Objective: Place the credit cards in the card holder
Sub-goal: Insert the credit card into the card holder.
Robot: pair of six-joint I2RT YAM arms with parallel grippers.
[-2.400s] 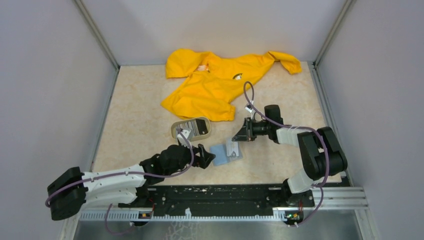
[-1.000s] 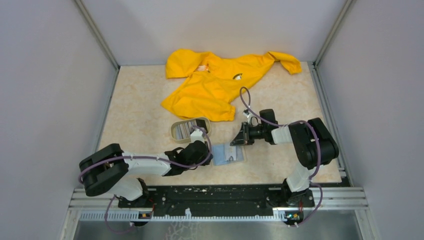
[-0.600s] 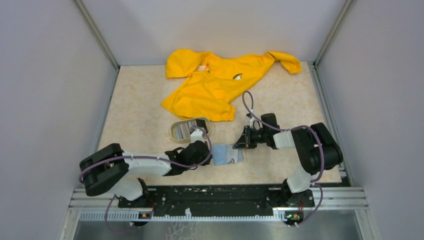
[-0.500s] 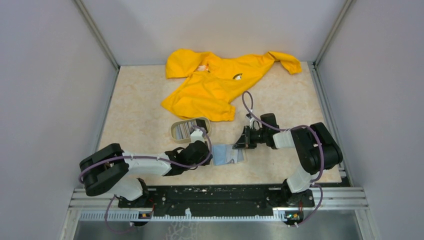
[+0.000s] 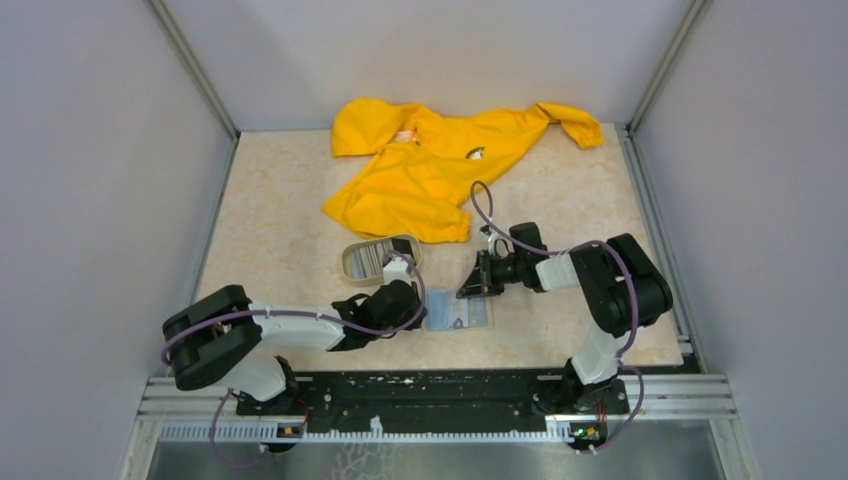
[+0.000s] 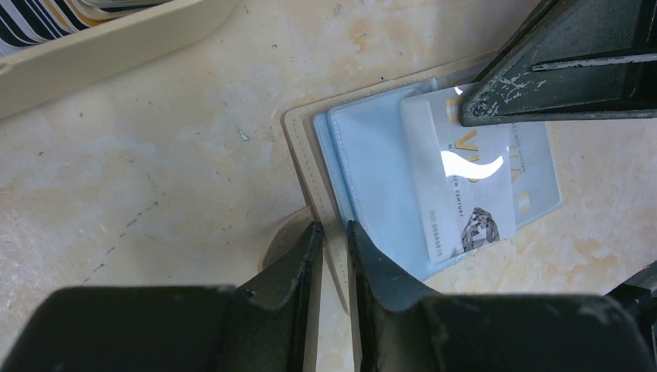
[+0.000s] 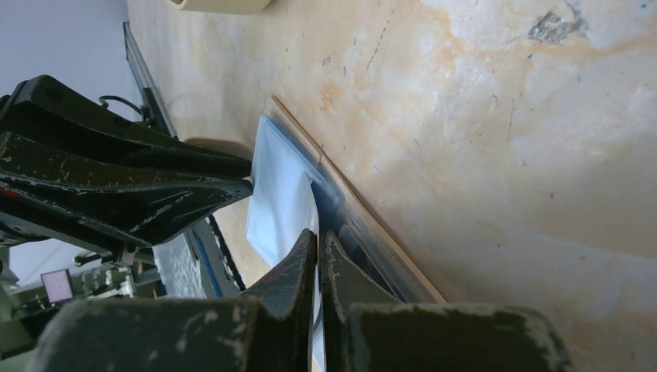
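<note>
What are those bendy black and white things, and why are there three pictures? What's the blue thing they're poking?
Those are two robot arms, the left arm and the right arm, bolted to a table. The big picture looks down from above. The other two come from small cameras on each arm's wrist. On the table lie a yellow jacket, a beige tray of striped cards, and an open card holder, tan outside, blue inside. The left tool pinches the holder's tan edge. The right tool is shut, its tip on a pale card lying on the blue inside.
</note>
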